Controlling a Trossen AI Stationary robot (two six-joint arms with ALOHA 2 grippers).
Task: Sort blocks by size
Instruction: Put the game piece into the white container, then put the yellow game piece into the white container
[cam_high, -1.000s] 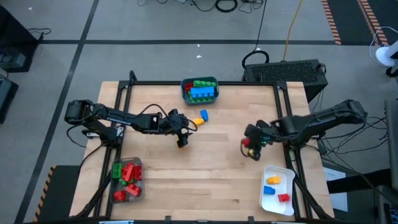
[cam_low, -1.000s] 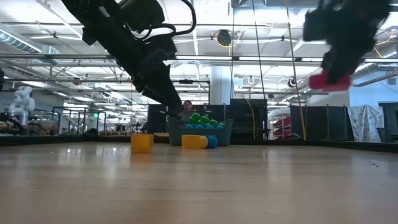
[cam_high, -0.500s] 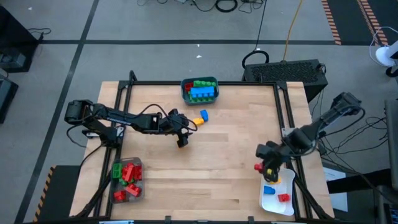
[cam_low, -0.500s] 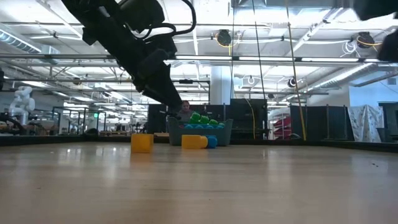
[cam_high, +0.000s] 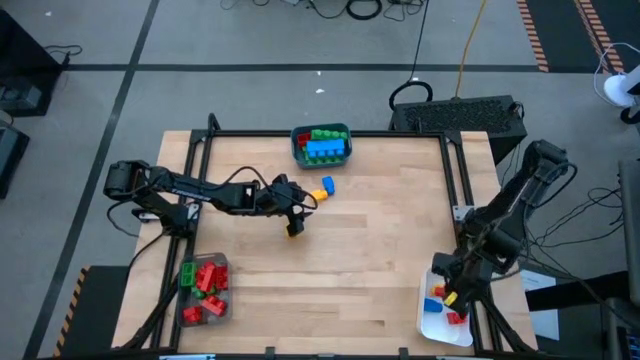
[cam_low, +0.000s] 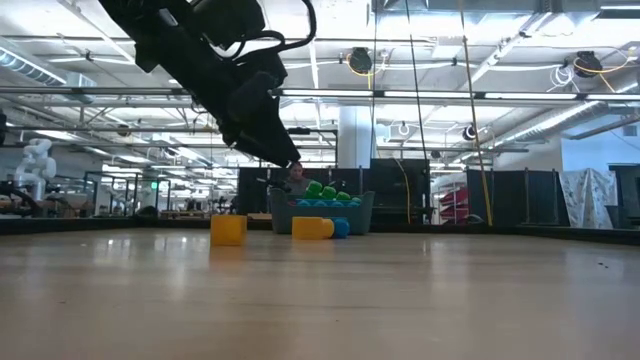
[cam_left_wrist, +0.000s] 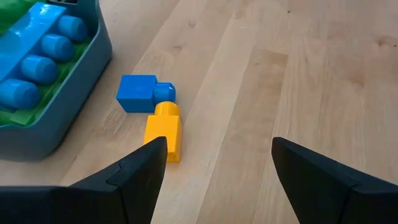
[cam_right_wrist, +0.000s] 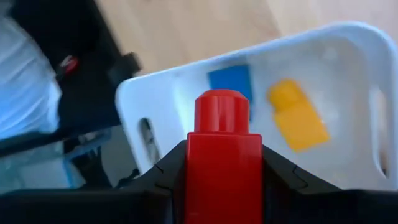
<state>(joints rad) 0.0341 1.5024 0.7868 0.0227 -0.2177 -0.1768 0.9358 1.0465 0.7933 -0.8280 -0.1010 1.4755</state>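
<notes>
My right gripper (cam_high: 447, 295) hovers over the white tray (cam_high: 432, 330) at the table's near right corner. It is shut on a red brick with one stud (cam_right_wrist: 222, 155). A blue brick (cam_right_wrist: 230, 82) and a yellow brick (cam_right_wrist: 297, 117) lie in the tray below. My left gripper (cam_high: 293, 226) is open and empty left of the table's middle, above the table (cam_left_wrist: 214, 168). A blue brick (cam_left_wrist: 138, 93) and an orange-yellow brick (cam_left_wrist: 164, 129) lie end to end on the table beside the teal bin (cam_high: 322, 145). Another yellow brick (cam_low: 228, 229) stands on the table below the left arm. My right gripper pinches the red brick between its two fingers, by two opposite side faces (cam_right_wrist: 193, 168). The brick's single stud (cam_right_wrist: 221, 111) points away from the wrist, toward the tray. The brick is lifted clear above the tray. In the high view it shows beside the gripper's fingers.
The teal bin at the far edge holds large blue and green bricks (cam_left_wrist: 37, 56). A clear tray (cam_high: 205, 290) at the near left holds red and green bricks. The white tray also holds a red brick (cam_high: 456, 318). Bare wood lies between the arms.
My right gripper has carried the red brick from the table's right middle toward the near right corner. It now hangs over the white tray and has left the low view. My left gripper has tipped up a little in the low view.
</notes>
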